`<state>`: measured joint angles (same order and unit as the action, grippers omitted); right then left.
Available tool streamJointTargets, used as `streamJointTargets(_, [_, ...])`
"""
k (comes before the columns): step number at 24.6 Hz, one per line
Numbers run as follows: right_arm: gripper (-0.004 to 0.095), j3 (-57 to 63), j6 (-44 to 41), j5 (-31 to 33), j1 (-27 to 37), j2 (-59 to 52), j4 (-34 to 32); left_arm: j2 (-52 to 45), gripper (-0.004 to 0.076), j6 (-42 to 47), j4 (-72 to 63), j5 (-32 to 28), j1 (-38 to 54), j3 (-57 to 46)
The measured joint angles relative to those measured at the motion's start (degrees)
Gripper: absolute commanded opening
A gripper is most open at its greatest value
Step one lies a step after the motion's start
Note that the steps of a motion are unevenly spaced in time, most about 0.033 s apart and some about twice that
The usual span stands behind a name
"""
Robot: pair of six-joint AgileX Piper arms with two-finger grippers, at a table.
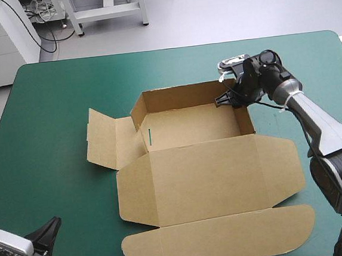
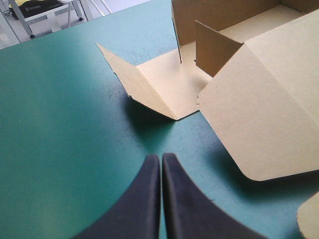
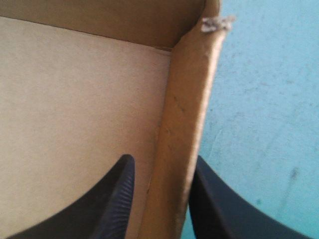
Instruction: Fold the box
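Observation:
The brown box lies mid-table as an open tray, its back and side walls raised and its lid flat toward the near edge. Its left side flap is spread out with the end panel tilted up. My right gripper is at the far right corner, one black finger inside the tray and one outside. In the right wrist view it is partly open around the box's right wall. My left gripper is shut and empty over the teal-green cover, short of the box's left flap.
The left arm sits low at the near left corner of the table. Bare teal-green cover stretches left of the box and along the far edge. The lid's rounded tuck flap reaches close to the near edge.

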<state>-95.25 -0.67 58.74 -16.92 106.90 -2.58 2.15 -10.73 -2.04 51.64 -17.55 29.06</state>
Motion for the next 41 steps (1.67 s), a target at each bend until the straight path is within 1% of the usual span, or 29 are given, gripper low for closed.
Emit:
streamJointTargets(2, [0.0445, -4.9, 0.7, 4.6, 0.0, 0.1, -0.2, 0.0, -0.0008, 0.0, -0.7, 0.0, 0.0, 0.0])
streamJointTargets(4, [0.0445, -9.0, 0.7, 7.6, 0.0, -0.3, -0.6, 0.0, -0.0008, 0.0, -1.4, 0.0, 0.0, 0.0])
streamJointTargets(7, [0.0445, -11.8, 0.7, 8.8, 0.0, -2.3, -0.5, 0.0, -0.0008, 0.0, -2.2, -0.1, 0.0, 0.0])
streamJointTargets(9, [0.0460, -12.4, 0.7, 9.6, 0.0, -5.7, -0.5, 0.0, -0.0008, 0.0, -2.4, -0.1, 0.0, 0.0])
streamJointTargets(12, [0.0536, -12.6, 0.7, 9.9, 0.0, -9.5, -0.1, 0.0, -0.0008, 0.0, -2.4, -0.1, 0.0, 0.0])
streamJointTargets(13, [0.0546, -12.7, 1.2, 10.2, 0.0, -11.9, 0.2, 0.0, -0.0008, 0.0, -2.5, -0.1, 0.0, 0.0])
streamJointTargets(17, [0.0545, -12.0, 2.0, 10.5, 0.0, -14.4, 0.5, 0.0, -0.0008, 0.0, -2.6, -0.1, 0.0, 0.0])
streamJointTargets(21, [0.0547, -5.1, 2.2, 10.5, 0.0, -14.4, 0.1, 0.0, -0.0008, 0.0, -2.6, -0.1, 0.0, 0.0])
streamJointTargets(23, [0.0541, -0.7, 2.2, 9.7, 0.0, -13.6, -1.5, 0.0, -0.0008, 0.0, -2.6, -0.1, 0.0, 0.0])
streamJointTargets(25, [0.0538, 3.7, 1.7, 7.3, 0.0, -10.5, -1.9, 0.0, -0.0008, 0.0, -2.6, -0.1, 0.0, 0.0])
streamJointTargets(33, [0.0534, 4.6, 1.6, 5.3, 0.0, -1.8, -0.5, 0.0, -0.0008, 0.1, -2.6, -0.1, 0.0, 0.0])
streamJointTargets(34, [0.0520, 4.6, 1.6, 5.2, 0.0, -0.9, -0.4, 0.0, -0.0008, 0.1, -2.6, -0.1, 0.0, 0.0])
streamJointTargets(35, [0.0481, 4.6, 1.6, 5.2, 0.0, -0.2, -0.4, 0.0, -0.0008, 0.1, -2.6, -0.1, 0.0, 0.0])
streamJointTargets(36, [0.0419, 4.6, 1.6, 5.1, 0.0, 0.3, -0.4, 0.0, -0.0008, 0.1, -2.6, -0.1, 0.0, 0.0])
streamJointTargets(41, [-0.0026, 4.6, 1.4, 4.9, 0.0, 1.1, -0.3, 0.0, -0.0008, 0.1, -2.6, -0.1, 0.0, 0.0])
